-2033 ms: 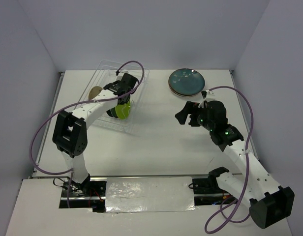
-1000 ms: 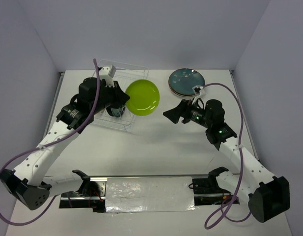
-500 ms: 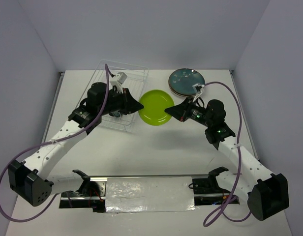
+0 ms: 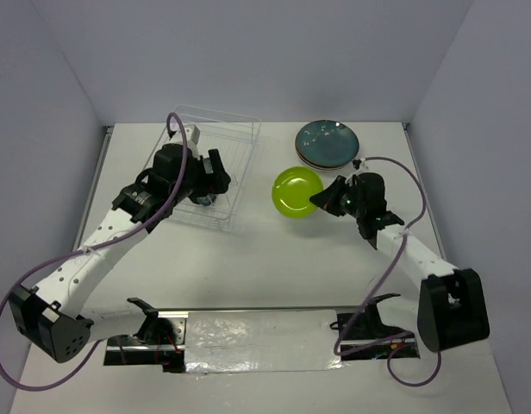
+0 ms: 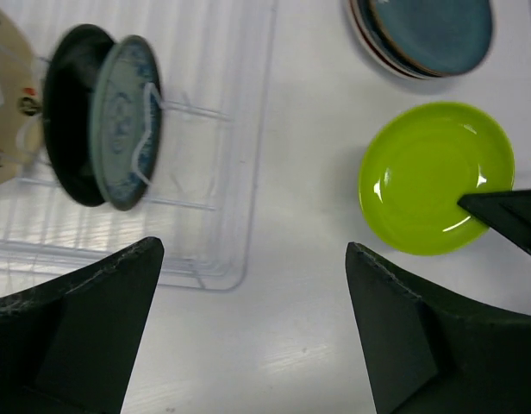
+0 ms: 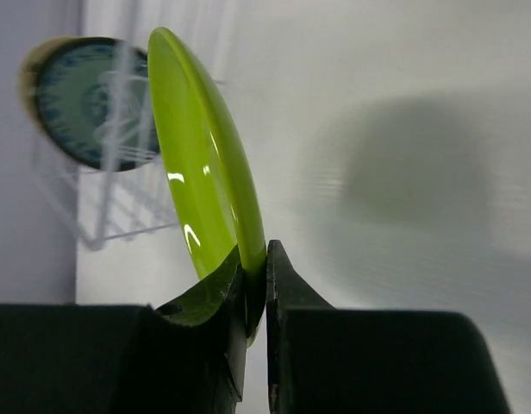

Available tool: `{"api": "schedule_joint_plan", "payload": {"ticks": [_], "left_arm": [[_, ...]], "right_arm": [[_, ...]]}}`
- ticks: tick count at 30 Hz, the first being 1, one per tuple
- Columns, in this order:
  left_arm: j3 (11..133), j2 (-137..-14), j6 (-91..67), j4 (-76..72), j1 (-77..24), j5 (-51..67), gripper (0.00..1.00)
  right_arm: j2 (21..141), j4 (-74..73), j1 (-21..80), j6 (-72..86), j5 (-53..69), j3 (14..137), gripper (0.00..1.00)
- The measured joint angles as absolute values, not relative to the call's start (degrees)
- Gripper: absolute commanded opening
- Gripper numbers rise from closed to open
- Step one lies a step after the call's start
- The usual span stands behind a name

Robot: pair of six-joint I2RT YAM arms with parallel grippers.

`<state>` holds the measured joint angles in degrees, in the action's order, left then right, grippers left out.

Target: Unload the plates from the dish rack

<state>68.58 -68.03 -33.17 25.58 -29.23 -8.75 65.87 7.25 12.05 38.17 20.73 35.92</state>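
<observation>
Clenched in the right pincer by its rim: lime green plate, tilted over the counter. Leftward, spread wide and holding nothing above the dish rack: left pincer. Farthest, just beyond the green one: teal-topped stack.

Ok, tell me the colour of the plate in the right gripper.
The plate is plain, glossy lime green; the left wrist view shows it best.

Lime green plate: rim pinched in right claw. Blue patterned plate, tan plate: upright in wire dish rack. Dark teal plate: atop stack.
</observation>
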Motion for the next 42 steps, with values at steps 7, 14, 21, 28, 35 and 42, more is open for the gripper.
{"api": "schedule_joint_plan", "payload": {"ticks": [7,14,21,28,35,42], "left_arm": [[72.62,-69.04,-29.87,31.64,-29.23,-19.46,0.99],[80.99,-78.26,-26.02,34.68,-27.16,-23.18,0.93],[93.82,-94.70,-22.22,40.49,-22.94,-25.54,0.79],[100.60,-104.01,-19.79,44.42,-22.90,-28.86,0.64],[100.64,-108.68,-19.77,45.04,-22.90,-30.46,0.50],[98.65,-110.17,-19.84,44.66,-22.83,-30.68,0.20]], "right_arm": [[80.90,7.31,5.87,37.89,20.14,34.98,0.10],[88.47,7.44,3.99,36.67,19.94,36.23,0.77],[84.38,-2.94,8.60,34.52,2.96,40.64,1.00],[78.00,-18.22,20.43,33.06,-18.74,47.09,1.00],[76.20,-21.93,22.65,31.73,-24.05,47.88,1.00],[76.20,-22.96,24.16,31.20,-24.86,47.90,1.00]]}}
